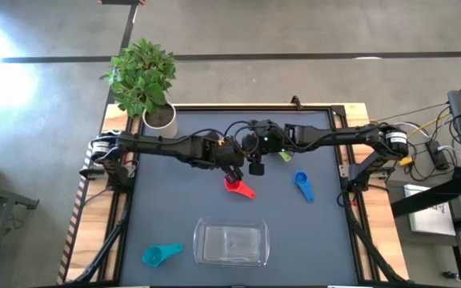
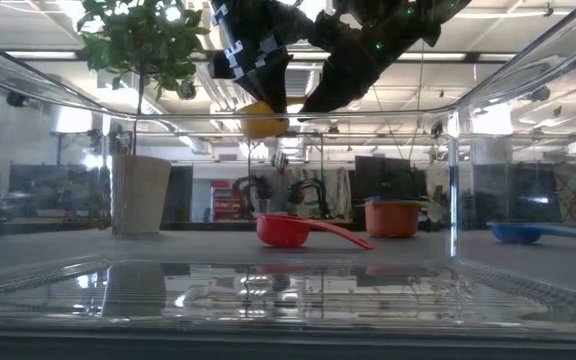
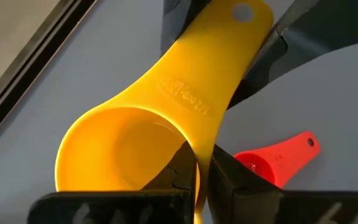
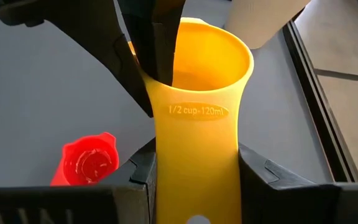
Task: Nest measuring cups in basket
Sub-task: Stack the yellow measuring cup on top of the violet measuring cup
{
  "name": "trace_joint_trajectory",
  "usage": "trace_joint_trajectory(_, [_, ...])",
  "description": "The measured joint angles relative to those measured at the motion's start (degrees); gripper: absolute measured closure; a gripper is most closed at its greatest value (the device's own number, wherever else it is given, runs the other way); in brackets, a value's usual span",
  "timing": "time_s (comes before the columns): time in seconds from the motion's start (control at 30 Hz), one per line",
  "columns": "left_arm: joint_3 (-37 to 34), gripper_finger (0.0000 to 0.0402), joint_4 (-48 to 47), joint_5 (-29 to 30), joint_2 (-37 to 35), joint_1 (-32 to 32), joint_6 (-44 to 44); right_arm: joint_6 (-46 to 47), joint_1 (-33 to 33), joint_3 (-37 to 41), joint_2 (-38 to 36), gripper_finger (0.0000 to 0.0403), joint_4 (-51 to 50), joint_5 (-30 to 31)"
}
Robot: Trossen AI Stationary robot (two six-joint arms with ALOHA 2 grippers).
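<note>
The yellow measuring cup (image 2: 263,120) hangs in the air above the table's middle, held between both grippers. My left gripper (image 3: 197,173) is shut on its bowl, and my right gripper (image 4: 197,186) is shut on its handle. A red cup (image 1: 238,187) lies on the table just below them. A blue cup (image 1: 302,186) lies to the right and a teal cup (image 1: 160,254) at the near left. The low view shows an orange cup (image 2: 393,215) standing upright. The clear basket (image 1: 230,242) sits near the table's near edge. A green cup (image 1: 285,156) shows partly beside the right arm. The purple cup is out of view. My left gripper pinches the yellow cup's bowl wall (image 3: 194,155) at the rim, with one finger (image 4: 160,37) inside the bowl and one outside. The cup is lifted clear of the table. My right gripper holds the cup's flat handle (image 4: 197,168) near its free end. The two fingers (image 4: 260,177) stand on the handle's two side edges, lying across it. The cup is lifted clear, its bowl pointing away from this gripper.
A white plant pot (image 1: 160,118) with a leafy plant stands at the far left corner. The low view looks through the basket's clear walls (image 2: 458,180). There is open table surface between the red cup and the basket.
</note>
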State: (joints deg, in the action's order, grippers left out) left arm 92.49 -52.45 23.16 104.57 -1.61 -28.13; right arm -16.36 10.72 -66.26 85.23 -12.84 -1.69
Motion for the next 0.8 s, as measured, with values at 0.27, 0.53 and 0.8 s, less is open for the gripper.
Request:
trace_joint_trajectory(0.27, [-0.07, 0.0344, -0.77, -0.75, 0.0, -0.28, 0.69, -0.49, 0.04, 0.0, -0.06, 0.0282, -0.13, 0.75])
trace_joint_trajectory(0.53, [0.96, 0.0248, -2.17, -0.04, -0.36, -1.25, 0.87, -0.14, 0.48, 0.0, -0.07, 0.0278, 0.1, 0.7])
trace_joint_trajectory(0.8, [5.07, 0.0191, -7.57, 6.11, -0.73, -4.17, 0.23, 0.72, 1.85, 0.0, -1.17, 0.0282, -0.68, 0.77])
